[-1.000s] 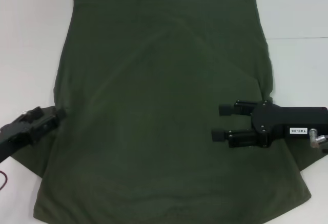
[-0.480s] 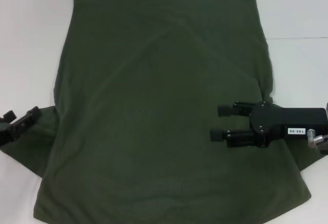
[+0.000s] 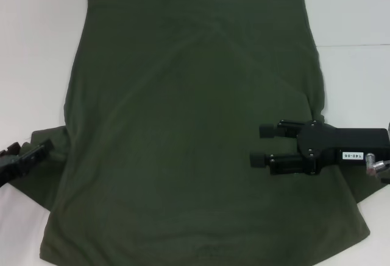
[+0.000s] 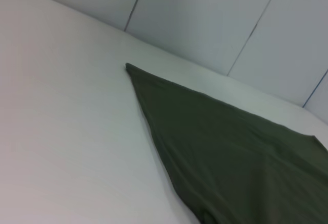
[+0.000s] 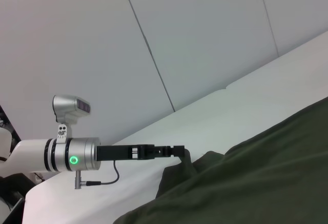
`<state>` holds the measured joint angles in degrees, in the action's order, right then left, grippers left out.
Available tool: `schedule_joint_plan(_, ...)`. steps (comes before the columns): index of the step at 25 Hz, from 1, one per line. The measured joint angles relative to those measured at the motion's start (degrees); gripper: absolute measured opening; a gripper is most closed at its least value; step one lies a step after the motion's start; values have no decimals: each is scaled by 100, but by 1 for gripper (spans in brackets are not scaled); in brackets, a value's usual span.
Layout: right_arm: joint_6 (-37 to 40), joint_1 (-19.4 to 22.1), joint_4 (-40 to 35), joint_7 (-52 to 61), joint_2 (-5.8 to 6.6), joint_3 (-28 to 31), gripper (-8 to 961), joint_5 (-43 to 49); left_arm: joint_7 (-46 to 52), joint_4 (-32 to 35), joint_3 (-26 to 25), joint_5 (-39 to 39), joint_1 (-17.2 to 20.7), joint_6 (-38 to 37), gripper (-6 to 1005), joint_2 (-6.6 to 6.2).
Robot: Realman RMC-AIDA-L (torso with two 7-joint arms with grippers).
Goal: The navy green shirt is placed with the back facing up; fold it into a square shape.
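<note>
The navy green shirt (image 3: 183, 126) lies spread flat on the white table (image 3: 36, 47), plain back up, filling most of the head view. My left gripper (image 3: 38, 154) is at the far left, open at the edge of the shirt's left sleeve (image 3: 42, 181). The right wrist view shows that gripper (image 5: 177, 152) with the fabric (image 5: 266, 172) peaked up at its tip. My right gripper (image 3: 256, 145) is open and empty, hovering over the shirt's right side with its fingers pointing toward the middle. The left wrist view shows a stretch of the shirt (image 4: 230, 147), the table and the wall.
White table surface shows to the left, right and behind the shirt. A grey panelled wall (image 5: 205, 39) stands beyond the table. The shirt's near hem reaches the bottom of the head view.
My left gripper has drawn back to the left, toward the picture's edge, with the sleeve edge pushed in toward the shirt's body. The right gripper has shifted only slightly.
</note>
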<state>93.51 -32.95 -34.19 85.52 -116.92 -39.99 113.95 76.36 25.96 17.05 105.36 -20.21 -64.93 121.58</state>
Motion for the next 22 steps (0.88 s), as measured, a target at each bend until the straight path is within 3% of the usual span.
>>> schedule_joint_plan(19,39,9,-9,0,-6,66,906,-5,25,114,303,73,-17,129,927,76)
schedule_joint_plan(20,40,9,-9,0,-6,68,906,-9,30,227,319,77,-9,137,927,127)
schedule_joint_plan(22,42,17,-11,0,-6,69,906,-32,40,291,325,81,-1,140,796,156)
